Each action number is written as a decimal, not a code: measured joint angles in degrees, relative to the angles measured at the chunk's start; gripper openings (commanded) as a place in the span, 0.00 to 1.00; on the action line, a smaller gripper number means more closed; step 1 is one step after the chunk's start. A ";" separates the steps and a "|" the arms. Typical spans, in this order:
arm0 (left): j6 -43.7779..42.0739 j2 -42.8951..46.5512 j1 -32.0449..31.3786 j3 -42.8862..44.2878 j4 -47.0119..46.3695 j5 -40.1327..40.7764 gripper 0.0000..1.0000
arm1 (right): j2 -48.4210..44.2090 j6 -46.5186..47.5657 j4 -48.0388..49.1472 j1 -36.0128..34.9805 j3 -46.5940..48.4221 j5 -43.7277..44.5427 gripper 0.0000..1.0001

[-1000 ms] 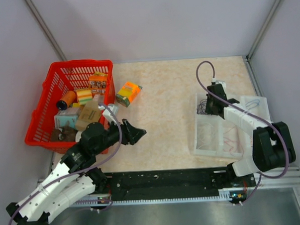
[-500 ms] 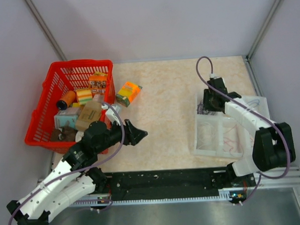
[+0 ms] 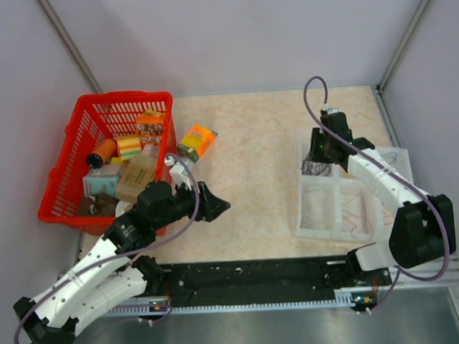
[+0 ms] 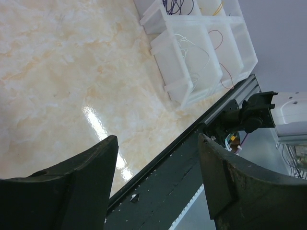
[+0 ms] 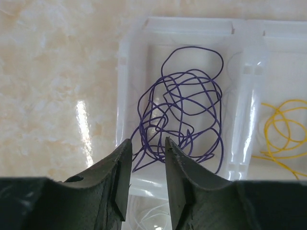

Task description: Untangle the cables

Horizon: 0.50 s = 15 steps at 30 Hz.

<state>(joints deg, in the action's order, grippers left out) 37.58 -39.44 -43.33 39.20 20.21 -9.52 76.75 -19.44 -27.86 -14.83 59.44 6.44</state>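
The loose tangle of thin purple wire [image 5: 182, 112] lies in the end compartment of a clear plastic divided tray [image 5: 192, 21], directly beneath and just ahead of the right end effector [image 5: 147, 143]. The jaws are held a little apart over the near edge of the tangle, and no strand can be seen pinched between them. The loops are spread slightly longer than wide, running away from the fingertips along the compartment, so a short descent is judged enough for a strand to be reached. In the compartment to one side of the right end effector a coil of thin yellow wire [image 5: 283, 124] is kept. In the left wrist view, fine white wire [image 4: 192, 48] and a reddish wire [image 4: 223, 76] are seen in the tray's other compartments. The left end effector [image 3: 216, 203] is spread wide and empty over the beige marbled desk [image 3: 251, 140], well apart from the tray, so the right arm is judged the nearer one. Just behind the left end effector a red plastic mesh basket [image 3: 69, 171] is filled with small packets and cans, and an orange and green carton [image 3: 196, 143] lies beside it.
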 measured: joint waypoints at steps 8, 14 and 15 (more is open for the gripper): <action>0.00 5.86 0.00 0.00 2.10 1.11 0.72 | 11.21 -0.20 3.32 0.00 -3.39 0.81 0.18; 0.00 6.34 0.00 0.00 2.49 1.62 0.72 | 13.25 0.42 3.39 -0.04 -3.85 3.23 0.23; 0.00 5.66 0.00 0.00 2.49 1.60 0.72 | 12.92 0.44 3.37 -0.15 -3.82 3.32 0.25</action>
<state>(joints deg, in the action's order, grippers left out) 37.58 -33.78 -43.33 39.20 22.70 -7.92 89.67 -19.00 -24.49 -14.98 55.61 9.76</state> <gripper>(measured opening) 0.721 0.203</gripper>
